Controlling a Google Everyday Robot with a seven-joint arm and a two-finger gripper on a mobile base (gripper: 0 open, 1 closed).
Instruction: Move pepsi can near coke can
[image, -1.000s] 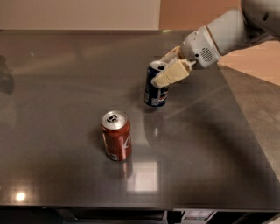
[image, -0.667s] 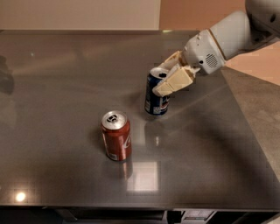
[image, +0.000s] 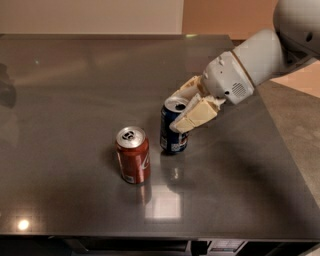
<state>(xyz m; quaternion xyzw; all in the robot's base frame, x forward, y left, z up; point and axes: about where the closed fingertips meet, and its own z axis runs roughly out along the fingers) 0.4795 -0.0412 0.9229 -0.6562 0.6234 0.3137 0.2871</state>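
The pepsi can (image: 171, 132) is dark blue with a silver top and stands upright on the dark table (image: 75, 80), just right of the coke can. The coke can (image: 133, 155) is red with a silver top and white script, and stands upright near the table's front. A small gap separates the two cans. My gripper (image: 186, 107) reaches in from the upper right on a white arm, and its cream fingers (image: 196, 115) are opening around the top of the pepsi can.
The table's front edge (image: 150, 235) runs along the bottom of the view and its right edge (image: 285, 150) lies under my arm. A beige wall and floor lie beyond the table at the upper right.
My gripper has carried the pepsi can forward and to the left, from the back right of the table to a spot close beside the coke can. The coke can has not moved.
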